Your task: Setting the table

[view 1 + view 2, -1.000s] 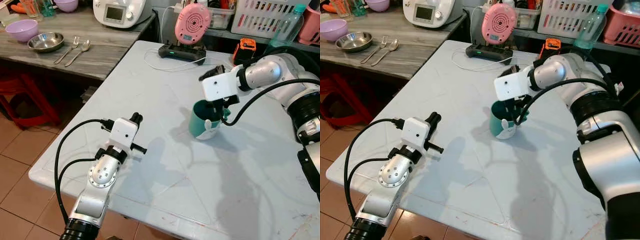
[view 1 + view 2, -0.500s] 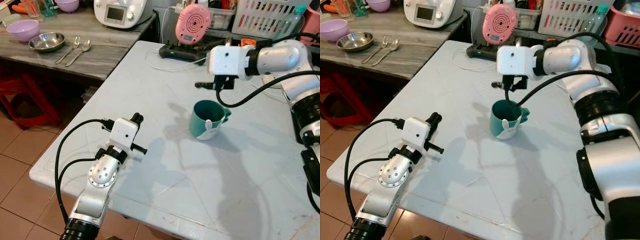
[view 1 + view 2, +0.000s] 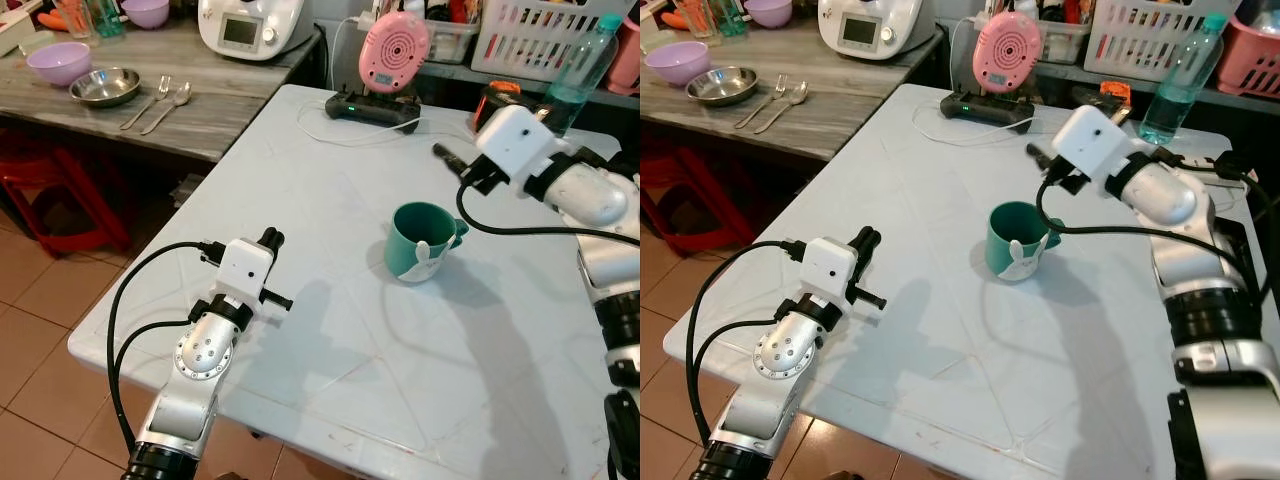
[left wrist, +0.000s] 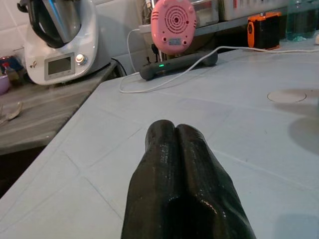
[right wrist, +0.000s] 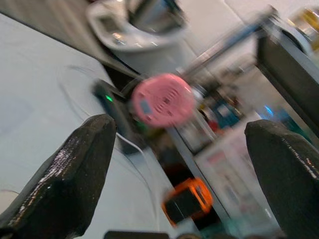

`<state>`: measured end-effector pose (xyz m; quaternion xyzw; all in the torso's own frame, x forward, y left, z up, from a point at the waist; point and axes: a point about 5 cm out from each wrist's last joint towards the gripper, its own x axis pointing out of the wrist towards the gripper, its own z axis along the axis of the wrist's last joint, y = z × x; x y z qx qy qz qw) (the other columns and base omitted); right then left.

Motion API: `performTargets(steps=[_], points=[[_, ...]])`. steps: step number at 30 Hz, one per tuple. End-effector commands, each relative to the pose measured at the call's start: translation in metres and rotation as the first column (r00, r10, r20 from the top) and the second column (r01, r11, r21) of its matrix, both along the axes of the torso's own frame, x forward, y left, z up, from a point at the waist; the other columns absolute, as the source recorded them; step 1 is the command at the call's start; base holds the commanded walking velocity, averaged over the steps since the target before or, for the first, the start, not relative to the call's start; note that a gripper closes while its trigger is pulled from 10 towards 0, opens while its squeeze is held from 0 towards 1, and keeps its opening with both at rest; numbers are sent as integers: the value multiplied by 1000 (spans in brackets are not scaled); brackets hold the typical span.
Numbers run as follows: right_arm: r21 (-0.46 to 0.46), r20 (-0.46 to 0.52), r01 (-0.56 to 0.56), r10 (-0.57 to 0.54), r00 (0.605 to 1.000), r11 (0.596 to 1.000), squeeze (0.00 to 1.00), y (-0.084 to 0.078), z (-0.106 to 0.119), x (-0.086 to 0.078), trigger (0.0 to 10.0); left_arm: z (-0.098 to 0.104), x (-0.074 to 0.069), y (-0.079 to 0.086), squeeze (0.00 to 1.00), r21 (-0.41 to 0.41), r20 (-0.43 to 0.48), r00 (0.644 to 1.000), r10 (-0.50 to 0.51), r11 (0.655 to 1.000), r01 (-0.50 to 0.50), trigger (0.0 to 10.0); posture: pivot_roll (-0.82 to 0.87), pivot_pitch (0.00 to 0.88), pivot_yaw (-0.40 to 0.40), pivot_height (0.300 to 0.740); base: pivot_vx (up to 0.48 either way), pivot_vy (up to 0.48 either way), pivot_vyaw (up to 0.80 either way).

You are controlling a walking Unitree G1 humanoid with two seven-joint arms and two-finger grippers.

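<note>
A teal mug point(image 3: 420, 241) with a white rabbit figure on its side stands upright in the middle of the white table point(image 3: 300, 190), handle to the right. My right gripper point(image 3: 447, 155) hovers behind and to the right of the mug, clear of it; in the right wrist view its fingers point(image 5: 75, 164) are spread wide and hold nothing. My left gripper point(image 3: 272, 238) rests low over the table's front left part, far from the mug, and its fingers point(image 4: 174, 164) are pressed together with nothing between them.
On the wooden counter at the left lie a fork and spoon point(image 3: 160, 95), a steel bowl point(image 3: 104, 86) and a purple bowl point(image 3: 58, 62). Along the table's far edge stand a pink device on a black dock point(image 3: 393, 50), an orange box point(image 3: 495, 97), a water bottle point(image 3: 578, 68) and a white basket point(image 3: 545, 35).
My right gripper was at the mug's rim, then rose off it and drew back to the right. The mug stays standing on the table. The left arm is still.
</note>
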<state>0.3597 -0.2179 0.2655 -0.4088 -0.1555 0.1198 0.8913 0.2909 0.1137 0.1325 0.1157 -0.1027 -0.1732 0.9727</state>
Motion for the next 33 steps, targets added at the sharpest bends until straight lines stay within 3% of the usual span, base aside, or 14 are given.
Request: performTargets(steps=[1, 4, 7, 12, 17, 26, 33], points=[[45, 47, 98, -100, 994, 994, 1000, -7, -2, -6, 10000, 4, -1, -1, 0, -6, 13, 1000, 1, 1000, -1, 10000, -87, 84, 21, 740, 0, 0, 0], [63, 58, 169, -172, 983, 984, 1000, -15, -9, -12, 10000, 4, -2, -1, 0, -17, 9, 1000, -5, 1000, 5, 10000, -87, 84, 21, 740, 0, 0, 0], [59, 42, 173, -175, 984, 983, 1000, -17, -15, -15, 10000, 5, -3, -1, 0, -20, 11, 1000, -7, 1000, 7, 10000, -83, 89, 16, 740, 0, 0, 0], [46, -18, 267, -267, 964, 963, 1000, -32, -31, -27, 10000, 4, -7, 0, 0, -27, 12, 1000, -20, 999, 20, 10000, -89, 94, 13, 740, 0, 0, 0], [85, -149, 323, -309, 939, 943, 1000, -44, -57, -35, 10000, 0, -11, -2, 0, -21, -3, 999, -34, 999, 34, 10000, -90, 100, 17, 740, 0, 0, 0], [134, -246, 316, -277, 929, 939, 1000, -42, -75, -41, 10000, -1, -11, -1, 0, -14, -11, 999, -39, 999, 39, 10000, -89, 105, 20, 740, 0, 0, 0], [189, -292, 232, -170, 941, 954, 1000, -29, -85, -44, 10000, -1, -12, 1, 0, -9, -18, 999, -34, 999, 34, 10000, -87, 108, 23, 740, 0, 0, 0]])
